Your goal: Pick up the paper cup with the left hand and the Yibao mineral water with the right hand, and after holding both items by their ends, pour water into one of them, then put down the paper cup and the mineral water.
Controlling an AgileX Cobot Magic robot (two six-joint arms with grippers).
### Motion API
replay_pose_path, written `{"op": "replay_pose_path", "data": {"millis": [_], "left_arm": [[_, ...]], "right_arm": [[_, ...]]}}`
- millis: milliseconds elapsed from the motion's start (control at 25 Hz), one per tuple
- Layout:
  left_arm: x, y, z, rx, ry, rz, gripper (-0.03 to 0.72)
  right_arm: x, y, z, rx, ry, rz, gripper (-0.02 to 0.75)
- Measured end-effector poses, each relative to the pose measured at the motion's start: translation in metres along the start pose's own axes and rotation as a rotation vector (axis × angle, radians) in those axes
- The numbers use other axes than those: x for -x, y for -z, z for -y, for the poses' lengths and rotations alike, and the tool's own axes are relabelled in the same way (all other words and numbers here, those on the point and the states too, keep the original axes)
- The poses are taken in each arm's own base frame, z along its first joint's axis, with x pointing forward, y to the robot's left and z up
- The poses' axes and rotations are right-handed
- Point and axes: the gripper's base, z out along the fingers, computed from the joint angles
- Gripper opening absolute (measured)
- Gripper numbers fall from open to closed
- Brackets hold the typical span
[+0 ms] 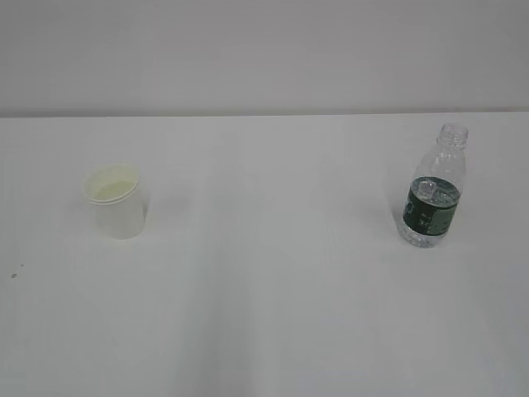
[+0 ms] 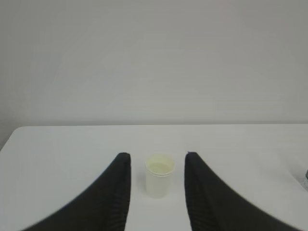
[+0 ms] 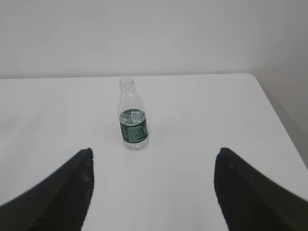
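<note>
We note paper cup (image 2: 159,175) upright ahead of left hand (image 2: 158,161), fingers apart, empty. Yibao mineral water (image 3: 133,117) upright ahead of right hand (image 3: 154,156), fingers wide apart.

Looked like a bare test room or lab. Showed only a plain white table (image 1: 264,331) against a blank pale wall (image 1: 264,50).

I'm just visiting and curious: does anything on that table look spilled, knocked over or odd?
Nothing stands out. The paper cup and the water bottle both stand upright and well apart on the white table, with no puddle visible. The bottle has no cap, which suits pouring. Both claws are open and holding nothing.
</note>
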Motion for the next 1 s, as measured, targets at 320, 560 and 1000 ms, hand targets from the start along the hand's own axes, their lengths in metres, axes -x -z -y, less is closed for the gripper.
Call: {"op": "replay_pose_path", "data": {"millis": [320, 560, 1000], "left_arm": [[-0.01, -0.009, -0.003, 0.006, 0.007, -0.023, 0.269], [-0.02, -0.014, -0.005, 0.01, 0.011, -0.047, 0.269], [-0.02, -0.016, -0.006, 0.013, 0.01, -0.034, 0.269]], "right_arm": [[-0.01, -0.014, -0.001, 0.001, 0.007, -0.044, 0.589], [-0.01, -0.016, -0.002, 0.003, 0.048, -0.039, 0.589], [-0.025, -0.033, -0.004, 0.014, 0.054, -0.105, 0.557]]}}
